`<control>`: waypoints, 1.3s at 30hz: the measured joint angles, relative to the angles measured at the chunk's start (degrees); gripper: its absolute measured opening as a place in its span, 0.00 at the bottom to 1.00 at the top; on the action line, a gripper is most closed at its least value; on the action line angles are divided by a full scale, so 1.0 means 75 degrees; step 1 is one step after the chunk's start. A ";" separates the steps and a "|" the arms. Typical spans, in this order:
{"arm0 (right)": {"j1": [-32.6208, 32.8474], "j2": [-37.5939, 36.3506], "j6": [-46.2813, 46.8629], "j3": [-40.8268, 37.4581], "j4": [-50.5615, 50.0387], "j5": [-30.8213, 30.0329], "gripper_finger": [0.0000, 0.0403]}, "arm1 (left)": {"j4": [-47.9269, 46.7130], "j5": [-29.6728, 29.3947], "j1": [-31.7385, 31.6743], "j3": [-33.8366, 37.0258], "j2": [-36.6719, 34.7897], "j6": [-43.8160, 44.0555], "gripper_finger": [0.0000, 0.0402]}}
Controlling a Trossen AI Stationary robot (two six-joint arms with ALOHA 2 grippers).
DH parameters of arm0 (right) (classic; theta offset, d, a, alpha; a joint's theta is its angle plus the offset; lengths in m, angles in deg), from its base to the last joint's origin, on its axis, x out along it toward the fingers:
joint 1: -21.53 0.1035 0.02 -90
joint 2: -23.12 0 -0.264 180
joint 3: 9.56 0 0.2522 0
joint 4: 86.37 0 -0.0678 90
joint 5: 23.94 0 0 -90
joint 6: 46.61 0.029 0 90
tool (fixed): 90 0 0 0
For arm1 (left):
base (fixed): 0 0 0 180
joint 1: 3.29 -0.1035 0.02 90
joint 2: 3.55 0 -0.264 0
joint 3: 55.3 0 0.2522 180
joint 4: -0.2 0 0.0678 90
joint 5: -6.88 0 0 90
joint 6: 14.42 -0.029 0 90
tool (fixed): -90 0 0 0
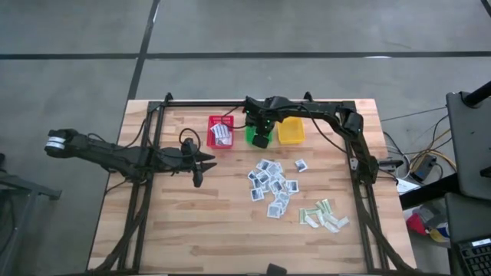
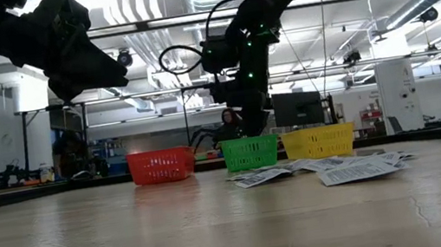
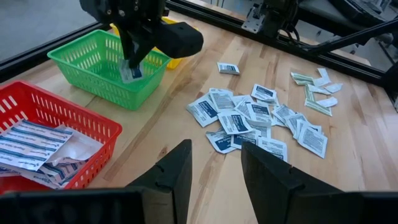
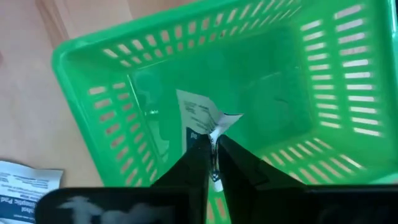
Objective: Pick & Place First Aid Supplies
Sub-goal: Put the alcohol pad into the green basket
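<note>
The right pincer (image 4: pixel 212 155) hangs over the green basket (image 1: pixel 253 135), which stands between the red basket (image 1: pixel 220 132) and the yellow basket (image 1: pixel 291 131) along the far side of the tabletop (image 1: pixel 192 222). Its fingers are nearly together and clamp the edge of one small square white-blue packet (image 4: pixel 198 116), which is suspended above the basket's interior. In the left wrist view the same packet (image 3: pixel 131 72) shows at the fingertips, just above the green basket's rim.

The left pincer (image 3: pixel 215 163) hovers above the tabletop on the left side, near the red basket, with its fingers apart and nothing between them.

The red basket contains several oblong white packets with blue stripes (image 3: pixel 31 146). The yellow basket is empty.

A loose cluster of small square white-blue packets (image 1: pixel 270 186) lies on the tabletop in front of the green and yellow baskets, several overlapping; one more square packet (image 1: pixel 301 165) lies apart from the cluster, nearer the yellow basket. A group of pale green-beige strips (image 1: pixel 323 215) lies to the right of the cluster, toward the near right corner of the tabletop.

In the low view, a person (image 2: pixel 227 123) is visible in the room behind the baskets.
</note>
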 joint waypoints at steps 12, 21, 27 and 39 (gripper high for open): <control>-0.0041 -0.0195 0.0236 0.0817 -0.0913 -0.0241 0.31 | 0.0003 0.0016 0.0000 0.0000 0.0000 0.0015 0.33; 0.0531 -0.1643 0.1138 0.1374 -0.4312 -0.0155 0.24 | 0.0001 0.0032 0.0000 0.0000 0.0000 0.0019 0.33; 0.0733 -0.3232 0.2479 -0.0585 -0.4102 0.0173 0.20 | 0.0002 0.0032 -0.0003 0.0000 0.0000 0.0029 0.33; 0.0810 -0.5783 0.4430 -0.4488 -0.1946 0.0826 0.32 | 0.0006 0.0029 -0.0003 0.0000 0.0000 0.0015 0.33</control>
